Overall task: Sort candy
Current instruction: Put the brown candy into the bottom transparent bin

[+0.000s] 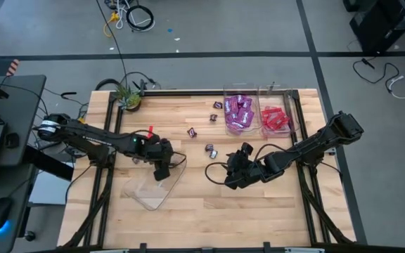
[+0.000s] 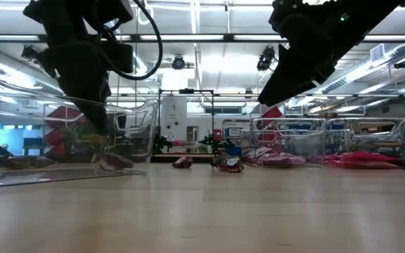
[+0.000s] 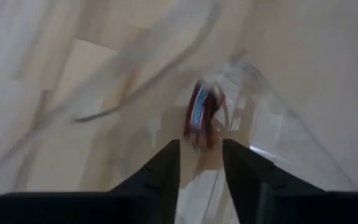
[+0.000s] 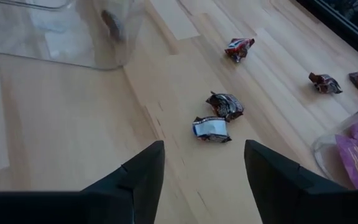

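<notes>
Two small dark wrapped candies (image 4: 218,117) lie side by side on the wood just ahead of the right gripper (image 4: 204,180), whose fingers stand spread and hold nothing. Beyond them three more dark pieces (image 4: 239,48) lie scattered — purple packets (image 1: 239,112) and red packets (image 1: 274,119) fill their trays farther off. Over the clear tray (image 1: 150,188) the left gripper (image 3: 201,165) has its fingers parted — a red-wrapped candy (image 3: 201,118) sits just beyond its tips, ungripped
</notes>
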